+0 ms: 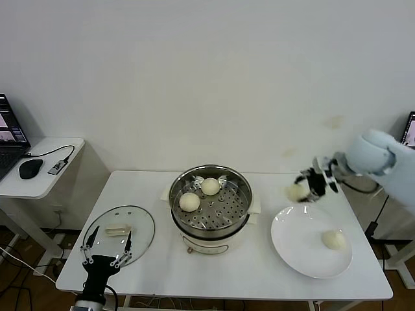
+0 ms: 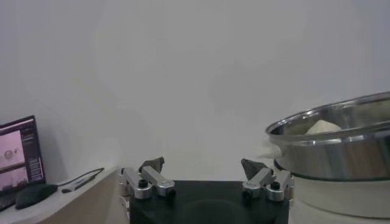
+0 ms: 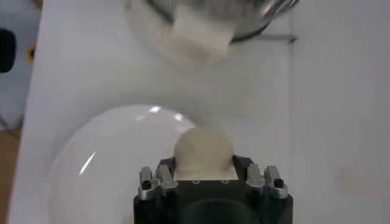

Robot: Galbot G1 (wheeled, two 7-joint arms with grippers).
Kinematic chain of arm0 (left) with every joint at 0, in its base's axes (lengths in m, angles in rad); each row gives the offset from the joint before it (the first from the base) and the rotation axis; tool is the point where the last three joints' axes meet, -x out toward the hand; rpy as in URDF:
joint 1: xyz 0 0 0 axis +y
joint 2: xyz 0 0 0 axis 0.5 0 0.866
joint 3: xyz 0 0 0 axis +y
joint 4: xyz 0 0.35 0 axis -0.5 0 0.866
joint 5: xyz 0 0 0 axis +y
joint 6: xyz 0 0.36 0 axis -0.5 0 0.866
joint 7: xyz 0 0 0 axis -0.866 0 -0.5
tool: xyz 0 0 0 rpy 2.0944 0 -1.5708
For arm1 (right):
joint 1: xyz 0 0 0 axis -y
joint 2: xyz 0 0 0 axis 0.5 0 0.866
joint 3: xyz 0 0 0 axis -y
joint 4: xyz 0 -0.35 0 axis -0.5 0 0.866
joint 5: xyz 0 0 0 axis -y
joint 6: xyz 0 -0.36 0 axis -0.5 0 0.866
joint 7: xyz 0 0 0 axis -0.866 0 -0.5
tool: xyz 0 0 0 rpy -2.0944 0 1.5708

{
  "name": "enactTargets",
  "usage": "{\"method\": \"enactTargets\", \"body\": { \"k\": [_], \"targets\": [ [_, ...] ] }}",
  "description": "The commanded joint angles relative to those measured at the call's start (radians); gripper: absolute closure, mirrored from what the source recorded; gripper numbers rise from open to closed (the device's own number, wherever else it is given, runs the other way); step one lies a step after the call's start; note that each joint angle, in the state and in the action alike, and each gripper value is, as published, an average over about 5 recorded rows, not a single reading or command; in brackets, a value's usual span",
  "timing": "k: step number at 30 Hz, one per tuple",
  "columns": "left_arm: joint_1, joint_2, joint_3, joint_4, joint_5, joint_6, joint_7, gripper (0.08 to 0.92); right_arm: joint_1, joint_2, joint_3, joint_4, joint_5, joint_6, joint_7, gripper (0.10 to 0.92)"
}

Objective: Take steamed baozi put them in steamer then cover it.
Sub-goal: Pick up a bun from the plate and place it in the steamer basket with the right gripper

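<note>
The steamer (image 1: 210,206) stands mid-table with two baozi (image 1: 189,202) (image 1: 210,186) on its perforated tray. My right gripper (image 1: 303,188) is shut on a third baozi (image 1: 295,192), held in the air above the far edge of the white plate (image 1: 305,249); the wrist view shows that bun (image 3: 203,152) between the jaws. A fourth baozi (image 1: 334,240) lies on the plate. The glass cover (image 1: 118,230) with its cream handle lies flat on the table to the steamer's left. My left gripper (image 1: 106,246) is open at the table's front left, by the cover; its wrist view shows the steamer wall (image 2: 341,146).
A side table (image 1: 39,165) at the far left carries a laptop, a mouse and a cable. A wall stands behind the table. The right arm (image 1: 376,155) reaches in from the right.
</note>
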Motion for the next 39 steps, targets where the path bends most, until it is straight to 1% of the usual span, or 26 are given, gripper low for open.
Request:
{"method": "enactTargets", "body": {
  "k": [1,4,6,11,18,28,39],
  "targets": [
    [-0.001,-0.006,-0.005,-0.001,0.000,0.001,0.000,0.177,0.234,0.289,-0.200,-0.011,0.152,0.056,0.068,0.416],
    [-0.005,-0.013,-0.010,-0.001,0.000,0.002,0.000,0.177,0.207,0.357,-0.220,-0.024,0.167,0.102,0.098,0.417],
    [-0.007,-0.017,-0.012,0.000,-0.001,0.002,0.000,0.177,0.188,0.401,-0.233,-0.041,0.143,0.147,0.105,0.416],
    [-0.010,-0.023,-0.023,0.002,-0.006,0.003,-0.001,0.177,0.140,0.507,-0.264,-0.098,0.048,0.269,0.103,0.414],
    [-0.015,-0.026,-0.038,0.002,-0.016,0.003,-0.002,0.177,0.086,0.613,-0.292,-0.204,-0.116,0.455,0.084,0.415],
    [-0.018,-0.028,-0.043,0.006,-0.018,0.002,-0.004,0.177,0.048,0.650,-0.317,-0.211,-0.223,0.568,0.055,0.411],
    [-0.017,-0.031,-0.043,0.004,-0.017,0.002,-0.004,0.177,0.080,0.621,-0.335,-0.181,-0.250,0.627,-0.008,0.406]
  ]
}}
